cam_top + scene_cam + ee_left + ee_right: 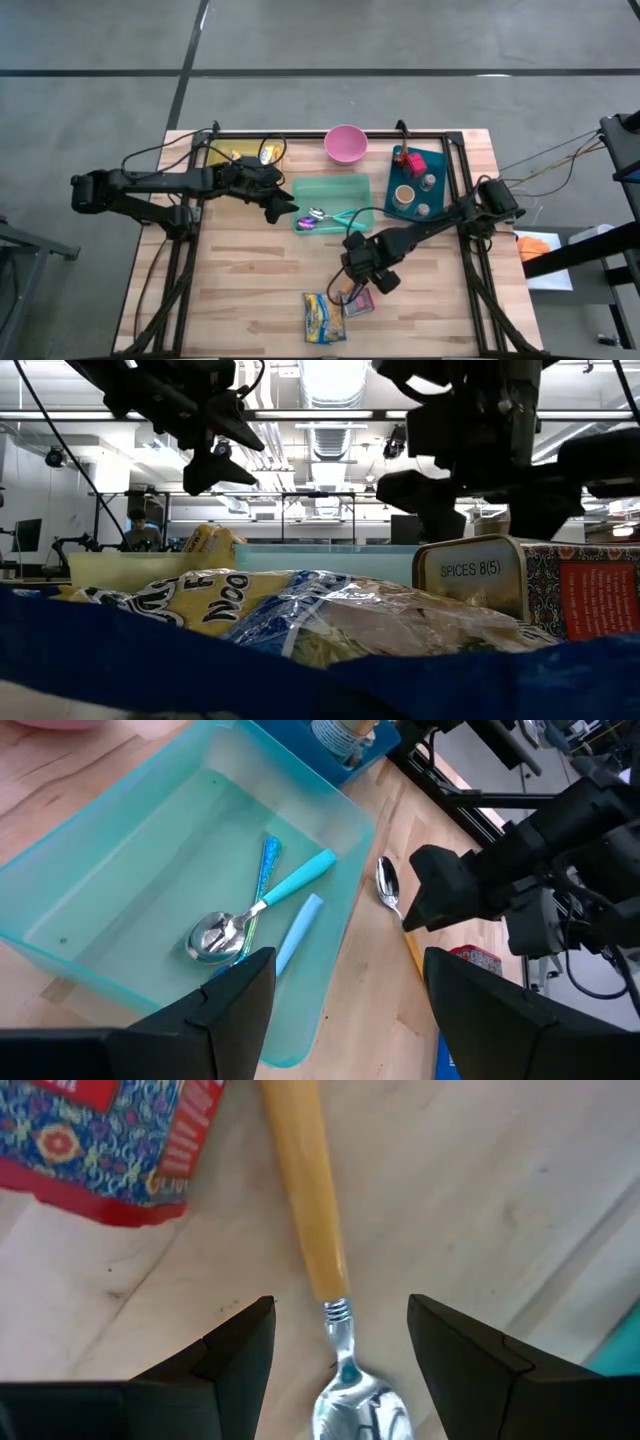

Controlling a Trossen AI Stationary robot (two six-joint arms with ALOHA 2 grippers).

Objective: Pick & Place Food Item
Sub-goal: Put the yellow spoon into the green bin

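A yellow-and-blue noodle packet (323, 318) lies flat near the table's front edge. Beside it on the table is a red patterned spice box (358, 300). My right gripper (340, 1340) hangs open, pointing down over a spoon with a yellow handle (305, 1190) that lies on the wood; its fingers stand on either side of the spoon's neck without touching it. The box (110, 1140) is just beyond the fingers. My left gripper (345, 990) is open above the near left part of a clear teal bin (120, 850) that holds spoons (225, 930).
A pink bowl (345, 143) stands at the far edge. A dark teal tray (433, 160) with small jars is at the far right, and a yellow tray (215, 157) with packets at the far left. Bare wood lies at the front left.
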